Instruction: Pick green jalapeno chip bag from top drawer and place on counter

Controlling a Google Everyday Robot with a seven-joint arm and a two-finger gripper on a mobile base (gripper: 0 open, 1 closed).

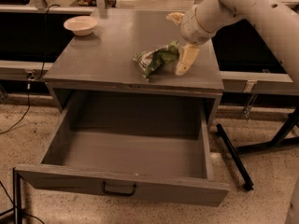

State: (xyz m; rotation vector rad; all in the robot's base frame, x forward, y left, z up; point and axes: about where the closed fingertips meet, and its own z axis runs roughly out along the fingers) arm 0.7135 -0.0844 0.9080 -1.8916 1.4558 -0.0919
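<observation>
The green jalapeno chip bag (155, 59) lies crumpled on the counter (112, 50), near its front right part. My gripper (180, 40) is open just to the right of the bag, one finger (186, 59) beside the bag's right end and the other (175, 17) further back. It holds nothing. The top drawer (126, 148) stands pulled out wide below the counter, and I see nothing inside it. Its dark pull handle (119, 189) is on the front panel.
A white bowl (81, 24) sits at the counter's back left corner. A black metal leg (233, 157) lies on the speckled floor to the right of the drawer. A cable (23, 111) runs down on the left.
</observation>
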